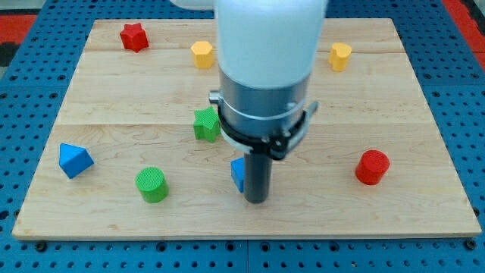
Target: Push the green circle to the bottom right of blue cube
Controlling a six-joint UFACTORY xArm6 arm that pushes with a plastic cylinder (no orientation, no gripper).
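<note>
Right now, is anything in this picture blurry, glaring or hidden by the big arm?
In the camera view, the near white arm looks soft and hides the board's middle; the blue cube only peeks out beside my tip; blocks look sharp, shadows faint, no strong glare.

We have a single view here, set in front of the wooden board (250,220) and raised above it, looking down at a slant toward the board's far edge at the view's top. We see nearly the whole board, with a strip of blue pegboard (462,83) showing around it. The arm (269,68) hangs close to the lens, filling the upper middle and cut off by the view's top. No second view shares the scene.
</note>
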